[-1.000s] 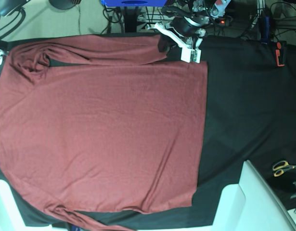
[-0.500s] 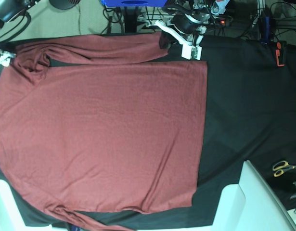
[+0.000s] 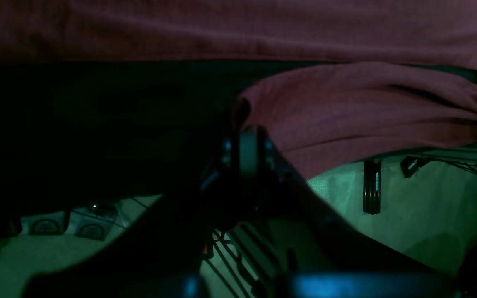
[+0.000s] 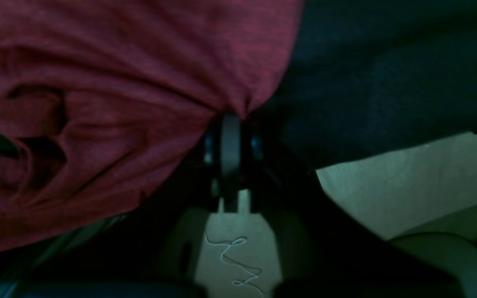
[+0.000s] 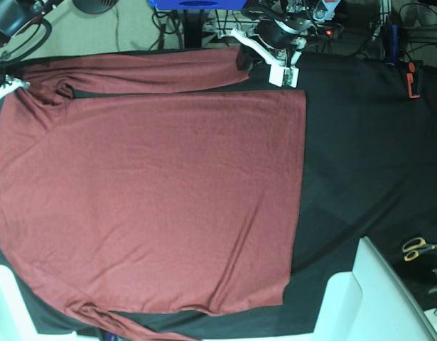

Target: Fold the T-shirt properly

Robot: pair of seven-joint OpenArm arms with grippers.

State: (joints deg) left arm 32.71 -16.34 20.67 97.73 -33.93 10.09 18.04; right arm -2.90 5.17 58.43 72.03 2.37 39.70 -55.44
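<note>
Wrist views: both pincers clamp T-shirt [image 5: 154,199].

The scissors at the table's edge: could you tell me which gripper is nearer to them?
Left. The left gripper is at the sleeve cuff, partway toward the scissors; the right gripper is at the far shoulder.

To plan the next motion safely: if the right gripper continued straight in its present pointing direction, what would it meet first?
Probably only the brick-red knit T-shirt: the right gripper is shut on its bunched fabric, with the black cloth sheet alongside. Depth is unclear.
</note>
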